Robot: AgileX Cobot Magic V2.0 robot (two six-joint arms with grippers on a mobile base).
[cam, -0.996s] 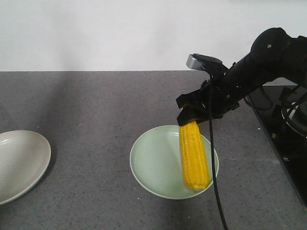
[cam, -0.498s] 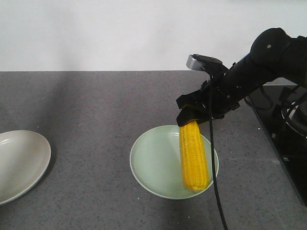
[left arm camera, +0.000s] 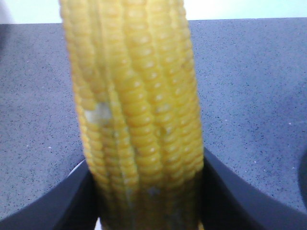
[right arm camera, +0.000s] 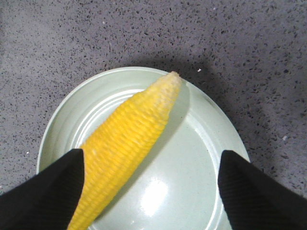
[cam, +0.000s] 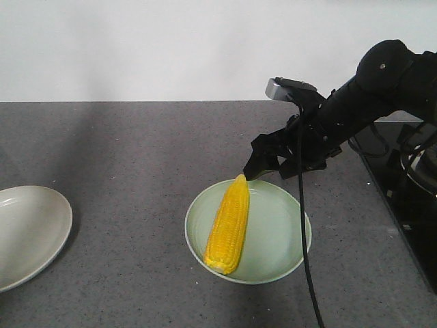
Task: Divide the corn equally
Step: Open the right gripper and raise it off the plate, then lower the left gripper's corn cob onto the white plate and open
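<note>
One cob of yellow corn lies slanted across the pale green plate, its pointed end toward the far rim. My right gripper hovers open just above that far rim, touching nothing. In the right wrist view the corn rests on the plate below the left black finger, with the right gripper spread wide. A second corn cob stands upright in the left wrist view, with my left gripper shut on its lower part. The left arm is out of the front view.
A cream plate sits at the left edge of the grey speckled counter. A black cooktop lies at the right edge. The right arm's cable hangs across the green plate's right side. A white wall backs the counter.
The right gripper opened and let go of its corn. The cob dropped from hanging at the plate's right side to lying slanted across the plate's left half.
</note>
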